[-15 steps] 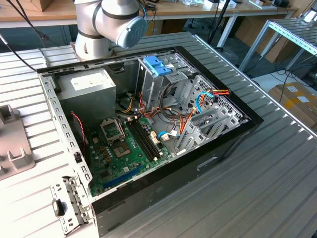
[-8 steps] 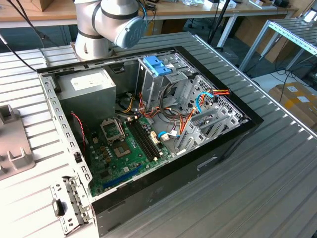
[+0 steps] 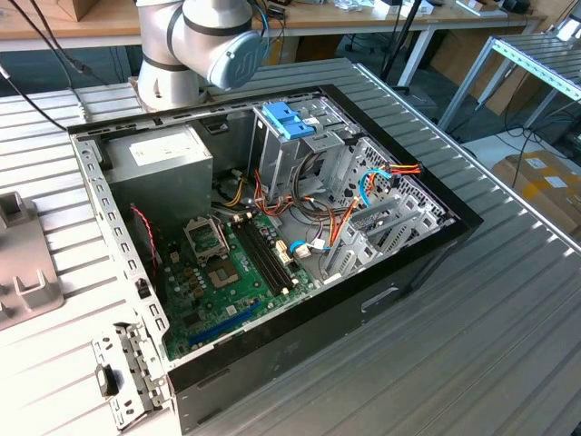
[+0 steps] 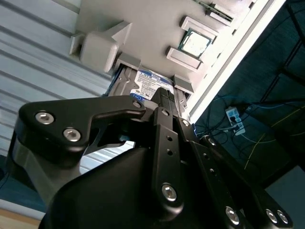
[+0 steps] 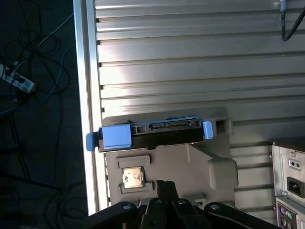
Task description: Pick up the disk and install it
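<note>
The gripper (image 5: pixel 165 183) is pinched shut on nothing, near the disk (image 5: pixel 157 134), which sits in a grey holder (image 5: pixel 200 164). The second wrist view shows the disk's white label (image 4: pixel 150 85). The exterior view shows the open computer case (image 3: pixel 381 309).

Silver-grey and thick-jointed, the robot's arm (image 3: pixel 182 54) is built of stout cylinders in the exterior view, one joint closed by a round, pale blue-grey cap (image 3: pixel 238 60) bearing a light emblem. In the second wrist view its matte black gripper (image 4: pixel 156 98) has angular linkage plates studded with bright silver screws (image 4: pixel 44 117).
</note>
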Controlling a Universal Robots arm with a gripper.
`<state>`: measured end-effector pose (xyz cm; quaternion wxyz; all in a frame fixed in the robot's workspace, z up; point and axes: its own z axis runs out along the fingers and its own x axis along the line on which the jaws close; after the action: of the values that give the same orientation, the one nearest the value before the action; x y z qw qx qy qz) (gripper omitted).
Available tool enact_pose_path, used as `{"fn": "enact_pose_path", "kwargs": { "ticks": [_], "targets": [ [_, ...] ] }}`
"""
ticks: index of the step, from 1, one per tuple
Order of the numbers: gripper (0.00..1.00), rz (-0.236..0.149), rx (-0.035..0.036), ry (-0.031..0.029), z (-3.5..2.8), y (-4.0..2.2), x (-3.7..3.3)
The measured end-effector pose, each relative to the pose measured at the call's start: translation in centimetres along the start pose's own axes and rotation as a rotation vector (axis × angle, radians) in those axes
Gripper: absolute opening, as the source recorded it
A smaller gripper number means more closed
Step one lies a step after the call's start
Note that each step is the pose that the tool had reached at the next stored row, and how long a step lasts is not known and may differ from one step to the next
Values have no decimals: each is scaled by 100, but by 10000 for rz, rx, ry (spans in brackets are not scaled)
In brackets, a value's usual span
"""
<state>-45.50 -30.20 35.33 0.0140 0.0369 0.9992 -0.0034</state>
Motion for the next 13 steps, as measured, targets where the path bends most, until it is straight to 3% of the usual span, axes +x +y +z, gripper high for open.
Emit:
{"fn": "enact_pose_path", "kwargs": {
  "ticks": [13],
  "targets": [
    [11, 0, -3, 1, 3, 3, 24]
  ]
}}
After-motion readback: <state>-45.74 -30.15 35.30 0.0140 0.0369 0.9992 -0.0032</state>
